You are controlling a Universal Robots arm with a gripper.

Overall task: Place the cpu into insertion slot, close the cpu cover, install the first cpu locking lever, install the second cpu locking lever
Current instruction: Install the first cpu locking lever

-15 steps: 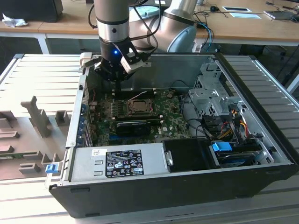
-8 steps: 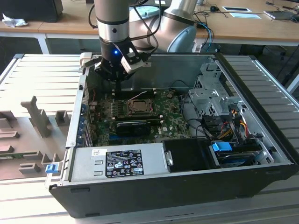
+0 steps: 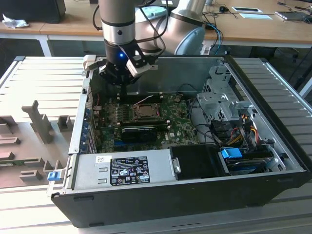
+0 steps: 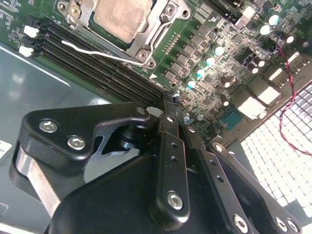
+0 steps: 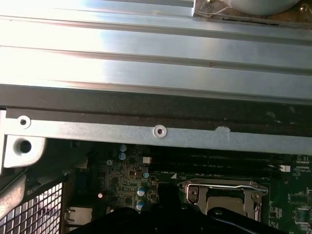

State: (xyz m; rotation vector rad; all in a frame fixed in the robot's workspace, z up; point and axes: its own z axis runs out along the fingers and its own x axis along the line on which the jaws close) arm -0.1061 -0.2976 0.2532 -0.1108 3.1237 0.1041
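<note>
The cpu, with its silvery-grey top, lies flat on the green board. The silver cpu cover lies down around it, and the insertion slot is hidden beneath them. A thin silver locking lever runs along one side of the socket. I cannot tell whether it is latched. In the exterior view the cpu sits mid-board. My black gripper hangs just behind it, towards that view's left. My gripper is shut with nothing between its fingers, its tips above the end of the memory slots. The first wrist view shows the cover low in the case.
Black memory slots run beside the socket. A long black expansion card lies in front of the socket, then the power supply. A drive cage and cables stand at the exterior view's right. The case wall rises close behind my gripper.
</note>
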